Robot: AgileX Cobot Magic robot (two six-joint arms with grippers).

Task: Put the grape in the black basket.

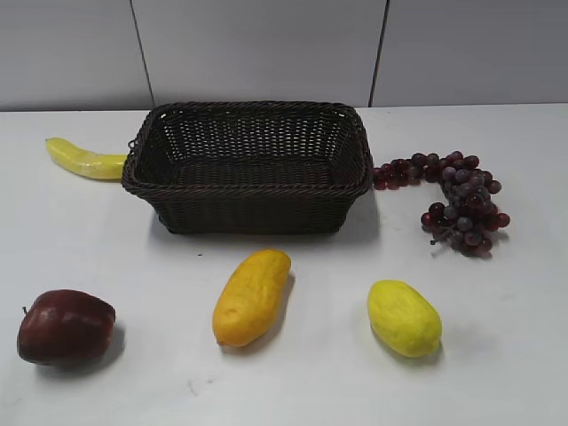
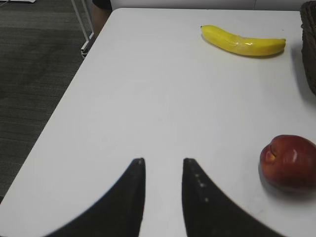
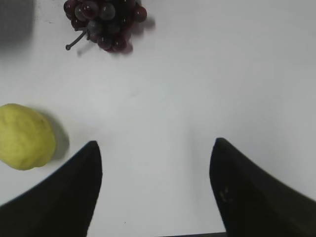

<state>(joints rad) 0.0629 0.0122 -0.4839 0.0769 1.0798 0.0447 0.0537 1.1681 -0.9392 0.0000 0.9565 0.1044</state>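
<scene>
The grape (image 1: pixel 457 200), a curved bunch of dark red and purple grapes, lies on the white table just right of the black basket (image 1: pixel 248 169). The woven basket stands at the table's middle back with nothing in it. The bunch's lower end shows at the top of the right wrist view (image 3: pixel 103 22). My right gripper (image 3: pixel 155 148) is open and empty over bare table, well short of the bunch. My left gripper (image 2: pixel 163 163) is open and empty over bare table at the left. Neither gripper shows in the exterior view.
A banana (image 1: pixel 84 160) lies left of the basket. A dark red apple (image 1: pixel 64 327) sits front left, an orange-yellow fruit (image 1: pixel 251 295) front middle, a yellow lemon (image 1: pixel 404 317) front right. The table's left edge (image 2: pixel 74 89) drops to dark floor.
</scene>
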